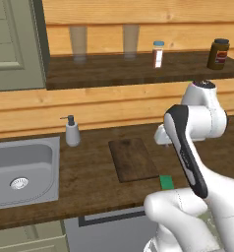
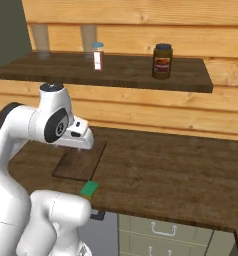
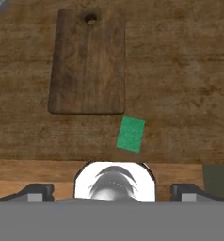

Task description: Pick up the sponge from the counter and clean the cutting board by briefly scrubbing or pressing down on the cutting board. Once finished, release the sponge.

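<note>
One green sponge (image 3: pixel 131 133) on counter (image 3: pixel 189 84), just beside cutting board (image 3: pixel 88 66).

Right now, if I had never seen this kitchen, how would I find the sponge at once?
Start at the long dark wooden counter with the steel sink. Near its middle lies a dark cutting board. Just off the board's front corner, near the counter's edge, lies the sponge: a small, flat, bright-green rectangle, the only green thing on the brown wood.
</note>
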Robot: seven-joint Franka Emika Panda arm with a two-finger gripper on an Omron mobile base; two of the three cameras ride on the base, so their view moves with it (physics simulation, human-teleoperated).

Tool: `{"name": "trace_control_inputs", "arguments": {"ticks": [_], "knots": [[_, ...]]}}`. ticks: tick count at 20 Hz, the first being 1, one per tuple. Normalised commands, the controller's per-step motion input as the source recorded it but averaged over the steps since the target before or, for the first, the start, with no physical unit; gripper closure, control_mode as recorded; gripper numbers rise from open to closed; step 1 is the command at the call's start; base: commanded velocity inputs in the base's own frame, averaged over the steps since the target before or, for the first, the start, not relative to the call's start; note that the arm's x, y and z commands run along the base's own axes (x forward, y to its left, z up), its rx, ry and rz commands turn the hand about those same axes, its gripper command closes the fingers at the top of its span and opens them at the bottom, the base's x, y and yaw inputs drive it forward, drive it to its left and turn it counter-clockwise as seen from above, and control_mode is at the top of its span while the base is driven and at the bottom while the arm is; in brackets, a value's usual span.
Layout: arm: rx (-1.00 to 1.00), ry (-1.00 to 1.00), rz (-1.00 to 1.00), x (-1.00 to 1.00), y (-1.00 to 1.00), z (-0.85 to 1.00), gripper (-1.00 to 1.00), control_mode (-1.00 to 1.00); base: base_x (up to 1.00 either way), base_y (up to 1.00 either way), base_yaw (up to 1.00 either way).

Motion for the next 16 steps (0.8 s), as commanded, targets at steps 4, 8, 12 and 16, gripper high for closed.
{"name": "trace_control_inputs", "arguments": {"ticks": [4,8,12,16], "knots": [[0.00,0.00,-0.14,-0.35,-0.34,-0.60,-1.00,-1.00,0.00,0.00,0.00],[-0.03,0.02,-0.07,0.05,-0.18,-0.72,-1.00,-1.00,0.00,0.00,0.00],[0.01,0.09,-0.10,0.24,0.00,-0.69,-1.00,-1.00,0.00,0.00,0.00],[0.09,0.10,0.00,0.02,0.00,-0.45,-1.00,-1.00,0.00,0.00,0.00]]}}
